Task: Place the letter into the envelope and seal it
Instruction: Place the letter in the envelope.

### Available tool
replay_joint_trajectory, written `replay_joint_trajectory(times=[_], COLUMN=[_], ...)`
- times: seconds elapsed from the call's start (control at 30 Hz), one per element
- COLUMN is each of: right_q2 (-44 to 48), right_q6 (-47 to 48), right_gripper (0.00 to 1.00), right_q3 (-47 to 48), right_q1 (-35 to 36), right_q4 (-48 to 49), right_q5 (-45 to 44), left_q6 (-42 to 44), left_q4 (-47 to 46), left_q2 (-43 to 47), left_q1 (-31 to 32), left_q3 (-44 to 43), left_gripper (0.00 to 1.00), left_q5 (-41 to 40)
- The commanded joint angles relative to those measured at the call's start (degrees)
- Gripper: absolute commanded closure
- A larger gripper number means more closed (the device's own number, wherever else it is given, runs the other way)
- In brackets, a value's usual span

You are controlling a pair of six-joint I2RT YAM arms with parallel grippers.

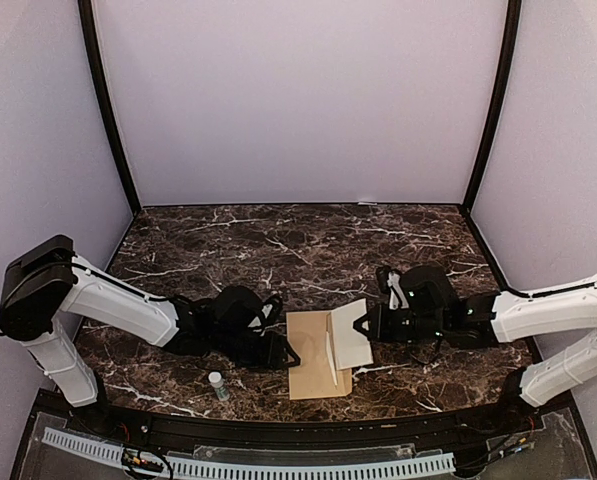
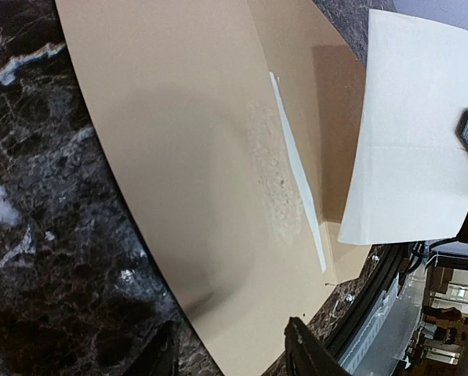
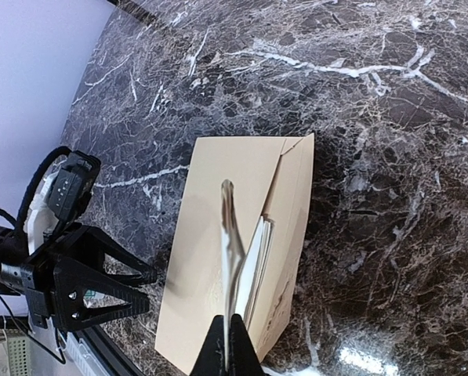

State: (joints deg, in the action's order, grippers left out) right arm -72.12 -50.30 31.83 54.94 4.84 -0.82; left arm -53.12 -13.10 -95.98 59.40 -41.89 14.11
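The tan envelope (image 1: 310, 362) lies flat near the table's front edge, its open side to the right (image 3: 292, 168). The white letter (image 1: 352, 335) slants up from it to the right. My right gripper (image 1: 366, 324) is shut on the letter's outer edge, so the sheet appears edge-on (image 3: 229, 258) in the right wrist view. More white folded layers (image 3: 255, 254) rest at the envelope's mouth. My left gripper (image 1: 282, 352) is low at the envelope's left edge, open (image 2: 234, 356), with that edge (image 2: 218, 235) between its fingers (image 2: 312, 351). A thin white strip (image 2: 296, 180) runs along the envelope.
A small capped bottle (image 1: 217, 385) stands on the dark marble table (image 1: 298, 250) left of the envelope, close to the front rim (image 1: 298, 425). Pale walls close in the back and both sides.
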Motion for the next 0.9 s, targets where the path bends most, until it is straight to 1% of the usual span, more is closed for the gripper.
replay_joint_trajectory(times=[0.0, 0.1, 0.4, 0.87], right_q2=[-0.6, -0.97, -2.53, -5.05], right_q6=[-0.84, -1.14, -1.61, -0.9], right_gripper=[1.0, 1.0, 1.0, 1.0], right_q3=[-0.98, -1.44, -1.81, -1.71], right_q1=[-0.73, -0.8, -0.8, -0.8], right_q4=[3.57, 4.47, 5.62, 2.9], right_q5=[0.56, 2.07, 2.55, 1.16], left_q6=[0.74, 0.74, 0.66, -0.46], left_q4=[0.92, 0.81, 0.21, -1.88], left_q2=[-0.08, -0.21, -0.27, -0.34], left_q1=[-0.16, -0.16, -0.16, -0.16], left_q3=[-0.76, -0.74, -0.15, 1.59], left_gripper=[0.55, 0.56, 0.58, 0.6], left_q5=[0.73, 0.87, 1.16, 2.04])
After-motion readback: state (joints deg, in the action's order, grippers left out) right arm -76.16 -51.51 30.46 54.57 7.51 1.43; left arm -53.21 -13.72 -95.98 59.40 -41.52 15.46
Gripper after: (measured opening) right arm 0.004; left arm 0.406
